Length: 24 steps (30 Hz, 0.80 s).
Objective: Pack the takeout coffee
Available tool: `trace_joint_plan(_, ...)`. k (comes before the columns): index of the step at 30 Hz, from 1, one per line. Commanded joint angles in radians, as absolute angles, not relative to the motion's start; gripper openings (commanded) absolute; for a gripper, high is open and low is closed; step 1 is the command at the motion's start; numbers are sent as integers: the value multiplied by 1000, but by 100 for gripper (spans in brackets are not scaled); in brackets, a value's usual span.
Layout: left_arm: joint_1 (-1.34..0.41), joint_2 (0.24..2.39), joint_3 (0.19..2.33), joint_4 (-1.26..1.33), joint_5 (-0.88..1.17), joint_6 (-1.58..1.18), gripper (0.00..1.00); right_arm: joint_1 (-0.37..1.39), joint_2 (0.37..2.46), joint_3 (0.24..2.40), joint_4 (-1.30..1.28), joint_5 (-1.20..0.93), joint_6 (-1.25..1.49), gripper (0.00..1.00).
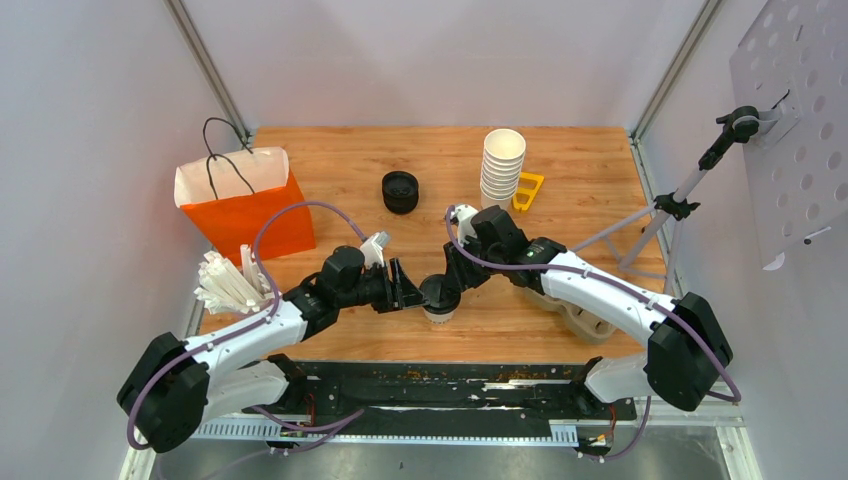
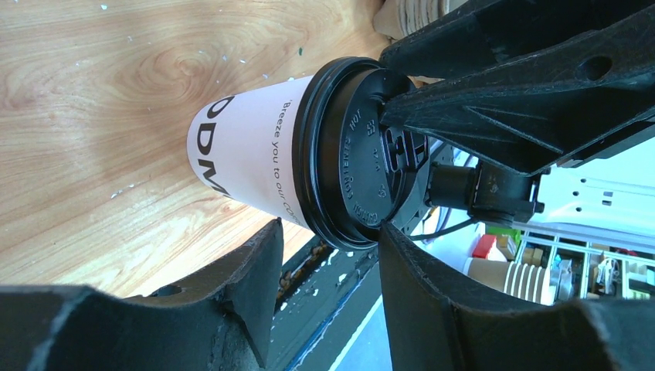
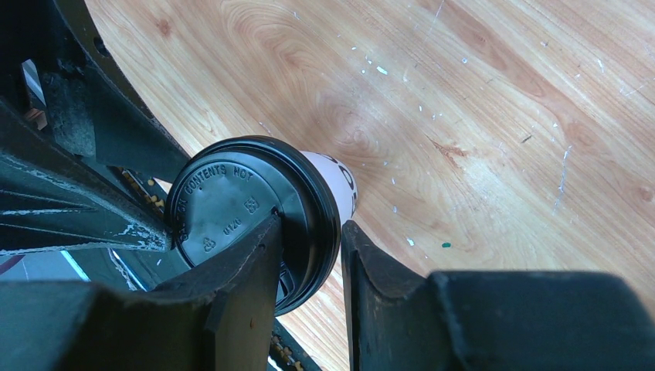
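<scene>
Nearest, the left claw (image 2: 326, 232) stands spread either side of a small white paper cup with a round black plastic lid (image 2: 247, 151), upright at the wooden worktop's (image 1: 560, 160) 6 o'clock edge; the right claw (image 3: 309, 228) pinches its rim. Packing looks barely begun: the orange paper bag (image 1: 255, 215) stands at 10 o'clock, its inside hidden.

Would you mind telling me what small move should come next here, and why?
I'd probably close the left pincer on the cup. Its fingers flank the cup's top without gripping. The right pincer pinches only the rim of the lid. The bag stands on the left side, so the left arm seems best placed to take over.
</scene>
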<state>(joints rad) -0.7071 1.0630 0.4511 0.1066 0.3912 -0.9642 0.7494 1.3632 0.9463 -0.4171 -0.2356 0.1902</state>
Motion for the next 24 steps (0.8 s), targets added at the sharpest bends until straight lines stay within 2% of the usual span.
trace_joint_plan(1,-711,1076,451,115,382,-958,55,746,1381,914,-462,-211,187,34)
trace_joint_plan(5,-710,1088,455,79,373,-942,51,747,1381,906,-461,-210,187,34)
trace_joint_plan(15,-710,1085,458,-75,319,-900,49,746,1395,884,-448,-207,189,34)
trace_joint_plan(24,-710,1087,389,-80,306,-902,46,746,1393,871,-437,-212,195,34)
